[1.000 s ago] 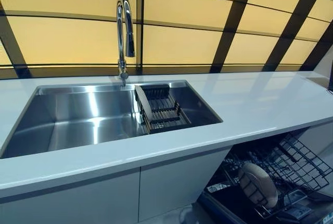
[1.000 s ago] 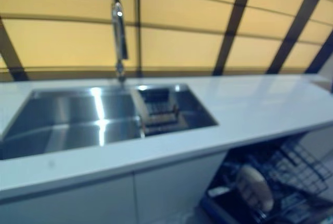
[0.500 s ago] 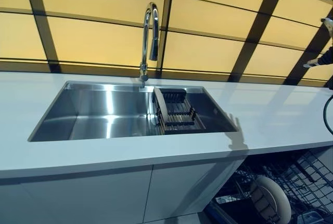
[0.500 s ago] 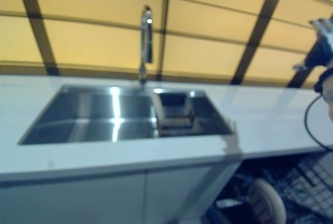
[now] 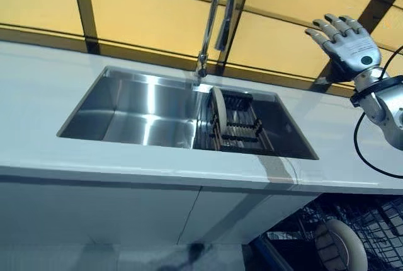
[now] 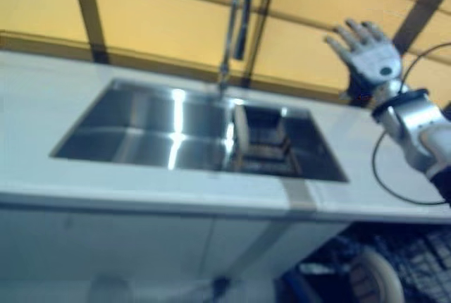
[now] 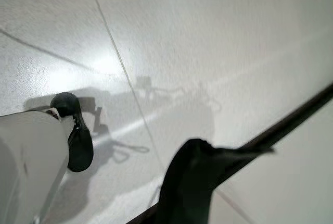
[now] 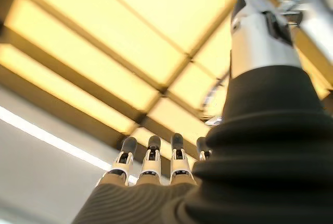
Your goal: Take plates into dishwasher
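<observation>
A pale plate [image 5: 218, 108] stands on edge at the left end of the dark dish rack [image 5: 242, 127] in the steel sink [image 5: 145, 110]. Another pale plate [image 5: 344, 250] stands upright in the open dishwasher's wire rack [image 5: 378, 227] at the lower right, below the counter. My right hand [image 5: 347, 39] is raised in the air above the counter's right part, open with fingers spread and empty; its straight fingers [image 8: 151, 157] show in the right wrist view. Of my left hand [image 7: 191, 179], only a dark part shows over the floor in the left wrist view.
A tall chrome faucet [image 5: 215, 22] rises behind the sink. The white counter [image 5: 38, 101] runs left and right of the sink, with white cabinet doors [image 5: 101, 211] below. Yellow wall panels with dark strips stand behind.
The whole picture has shifted as the camera turned. My right hand has come up into view at the right and now stands higher and further in, fingers spread.
</observation>
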